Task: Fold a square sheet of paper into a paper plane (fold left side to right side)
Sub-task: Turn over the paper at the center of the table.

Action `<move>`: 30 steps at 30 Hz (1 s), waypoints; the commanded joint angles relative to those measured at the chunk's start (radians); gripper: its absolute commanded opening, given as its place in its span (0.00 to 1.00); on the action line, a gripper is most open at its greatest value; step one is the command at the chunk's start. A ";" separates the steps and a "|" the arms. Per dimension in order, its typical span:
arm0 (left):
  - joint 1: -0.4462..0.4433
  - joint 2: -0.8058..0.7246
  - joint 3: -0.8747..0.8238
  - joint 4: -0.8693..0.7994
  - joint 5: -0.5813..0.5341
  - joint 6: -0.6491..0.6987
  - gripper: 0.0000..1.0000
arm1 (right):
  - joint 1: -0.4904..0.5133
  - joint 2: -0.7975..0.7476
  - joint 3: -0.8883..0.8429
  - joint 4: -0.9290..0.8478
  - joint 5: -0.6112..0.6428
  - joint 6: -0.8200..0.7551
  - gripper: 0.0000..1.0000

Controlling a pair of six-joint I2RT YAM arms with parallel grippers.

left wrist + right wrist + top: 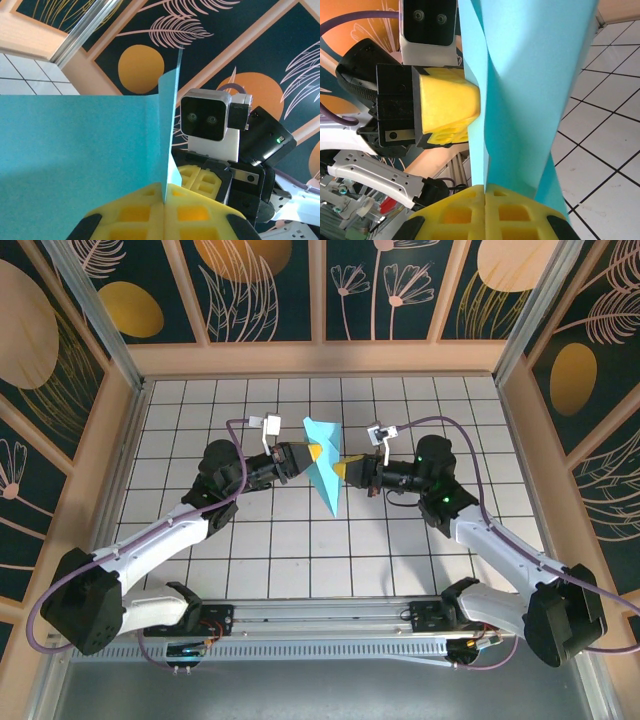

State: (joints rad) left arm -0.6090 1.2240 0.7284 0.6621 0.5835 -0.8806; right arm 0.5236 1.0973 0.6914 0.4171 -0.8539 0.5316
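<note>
The turquoise square sheet of paper (325, 458) is creased into a slim pointed paper plane shape. It hangs above the middle of the tiled table with its tip toward the near side. My left gripper (311, 453) is shut on its left edge, the yellow pads pinching a raised fold (167, 150). From the other side, my right gripper (344, 472) is shut on the paper's layers (530, 100). In the left wrist view my left gripper (164, 199) faces the right gripper's fingers (202, 181). In the right wrist view my right gripper (485, 189) faces the left gripper's fingers (447, 107).
The white grid table (400, 540) lies under the paper. Wooden walls with leaf-pattern panels (300, 355) enclose it at the back and sides. A metal rail (330, 615) with the arm bases runs along the near edge.
</note>
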 commanded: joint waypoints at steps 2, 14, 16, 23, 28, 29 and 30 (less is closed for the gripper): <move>-0.006 -0.014 0.021 0.037 -0.024 0.007 0.01 | -0.009 -0.036 0.034 -0.052 0.032 -0.018 0.20; -0.009 -0.014 0.019 0.047 -0.034 -0.007 0.00 | -0.025 -0.147 -0.045 -0.241 0.151 -0.104 0.69; -0.010 -0.013 0.020 0.045 -0.037 -0.006 0.00 | -0.022 -0.144 -0.064 -0.230 0.138 -0.096 0.72; -0.011 0.000 0.023 0.050 -0.035 -0.013 0.00 | 0.016 -0.094 -0.086 -0.121 0.056 -0.046 0.74; -0.014 -0.001 0.022 0.051 -0.036 -0.015 0.00 | 0.051 -0.039 -0.062 -0.050 0.032 -0.015 0.71; -0.014 -0.001 0.021 0.051 -0.036 -0.014 0.00 | 0.054 -0.028 -0.054 -0.043 0.027 -0.011 0.68; -0.014 -0.001 0.022 0.050 -0.036 -0.014 0.00 | 0.056 -0.018 -0.043 -0.040 0.023 -0.009 0.65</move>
State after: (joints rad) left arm -0.6159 1.2240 0.7284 0.6624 0.5480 -0.8890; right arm 0.5682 1.0584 0.6128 0.3004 -0.7906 0.5030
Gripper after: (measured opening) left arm 0.043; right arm 0.664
